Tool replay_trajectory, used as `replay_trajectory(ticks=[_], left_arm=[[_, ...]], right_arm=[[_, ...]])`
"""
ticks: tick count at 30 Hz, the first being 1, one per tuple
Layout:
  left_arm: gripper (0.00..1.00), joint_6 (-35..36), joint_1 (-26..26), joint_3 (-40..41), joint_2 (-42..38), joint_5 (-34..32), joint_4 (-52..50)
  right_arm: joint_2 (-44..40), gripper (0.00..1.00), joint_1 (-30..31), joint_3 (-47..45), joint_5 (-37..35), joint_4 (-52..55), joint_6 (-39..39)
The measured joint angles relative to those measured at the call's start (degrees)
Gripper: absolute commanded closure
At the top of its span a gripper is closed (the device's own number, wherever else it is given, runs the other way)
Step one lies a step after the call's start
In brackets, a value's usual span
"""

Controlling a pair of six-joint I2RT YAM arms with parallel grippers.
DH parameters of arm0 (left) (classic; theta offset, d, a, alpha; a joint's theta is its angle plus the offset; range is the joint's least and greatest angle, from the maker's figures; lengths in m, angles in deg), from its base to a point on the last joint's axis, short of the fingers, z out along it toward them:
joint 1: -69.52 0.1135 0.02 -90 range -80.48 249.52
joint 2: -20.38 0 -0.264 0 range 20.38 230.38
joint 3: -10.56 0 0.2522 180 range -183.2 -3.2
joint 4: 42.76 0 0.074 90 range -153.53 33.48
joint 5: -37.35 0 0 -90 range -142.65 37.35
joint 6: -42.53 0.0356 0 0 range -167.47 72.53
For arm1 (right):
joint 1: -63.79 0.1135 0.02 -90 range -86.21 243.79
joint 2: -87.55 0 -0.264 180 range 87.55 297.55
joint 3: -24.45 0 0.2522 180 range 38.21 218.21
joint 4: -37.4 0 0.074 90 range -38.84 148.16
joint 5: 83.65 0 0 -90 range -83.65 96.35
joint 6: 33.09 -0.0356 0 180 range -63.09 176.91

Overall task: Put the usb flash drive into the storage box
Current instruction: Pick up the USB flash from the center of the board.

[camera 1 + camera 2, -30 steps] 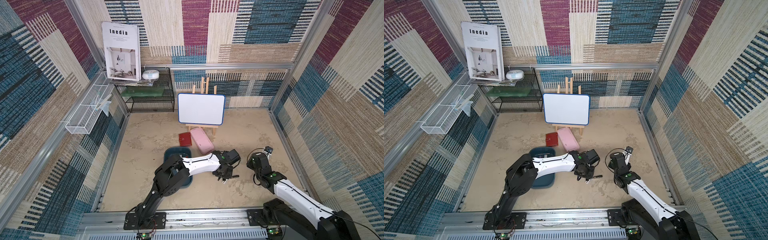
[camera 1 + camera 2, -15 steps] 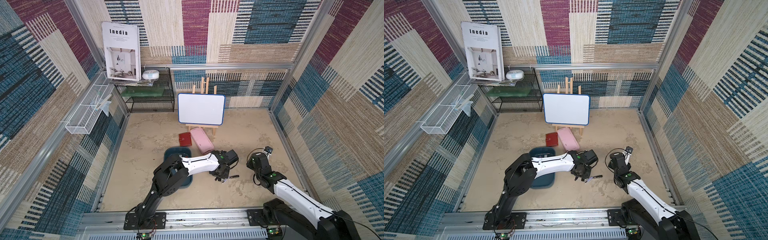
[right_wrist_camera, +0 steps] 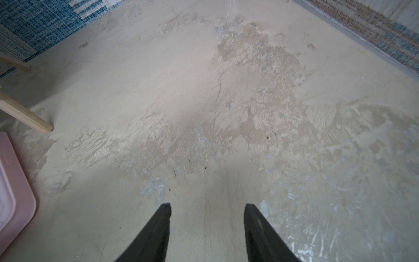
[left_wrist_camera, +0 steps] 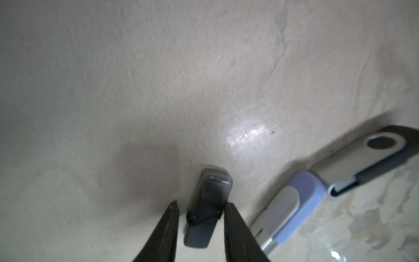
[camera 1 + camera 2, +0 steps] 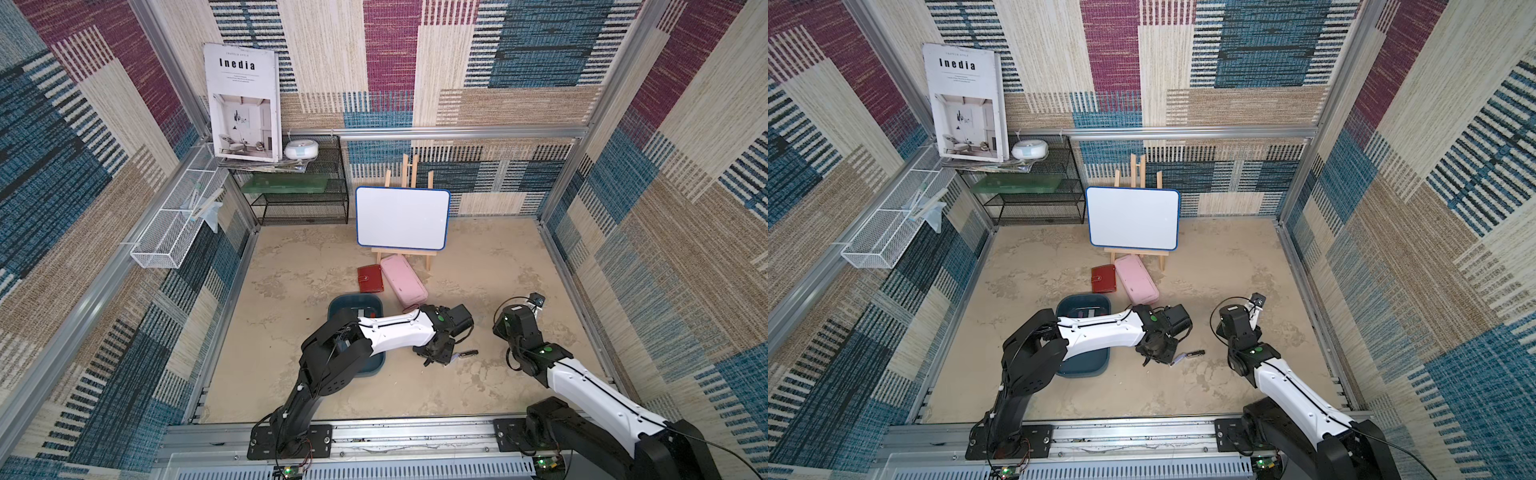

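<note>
In the left wrist view a small dark grey usb flash drive [image 4: 213, 188] lies on the table between the fingers of my left gripper [image 4: 202, 203]. The jaws are open, with a slim gap at one finger. Beside it lie a lavender-and-silver drive [image 4: 292, 204] and a navy-and-silver drive [image 4: 374, 156]. In both top views the left gripper [image 5: 438, 356] [image 5: 1158, 353] points down at the table, right of the teal storage box [image 5: 332, 309] [image 5: 1064, 307]. The left arm hides much of the box. My right gripper [image 3: 207, 205] stands open over bare table.
A pink oblong case [image 5: 403, 279] and a red wallet [image 5: 370, 278] lie behind the box. A whiteboard on a wooden easel [image 5: 402, 218] stands further back, with a black wire shelf [image 5: 299, 199] at the back left. The right arm [image 5: 519, 328] is at the right.
My left gripper has shifted slightly left and toward the front edge, and its jaws have widened a little. The right arm has not moved.
</note>
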Motion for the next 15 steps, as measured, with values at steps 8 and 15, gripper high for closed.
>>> replay_trajectory(ticks=[8, 15], left_arm=[[0.63, 0.5, -1.2, -1.2, 0.8, -1.6, -2.3], [0.66, 2.0, -1.4, -2.6, 1.8, -2.3, -4.2]], right_arm=[[0.0, 0.43, 0.0, 0.0, 0.0, 0.0, 0.0], [0.2, 0.43, 0.0, 0.0, 0.0, 0.0, 0.0]])
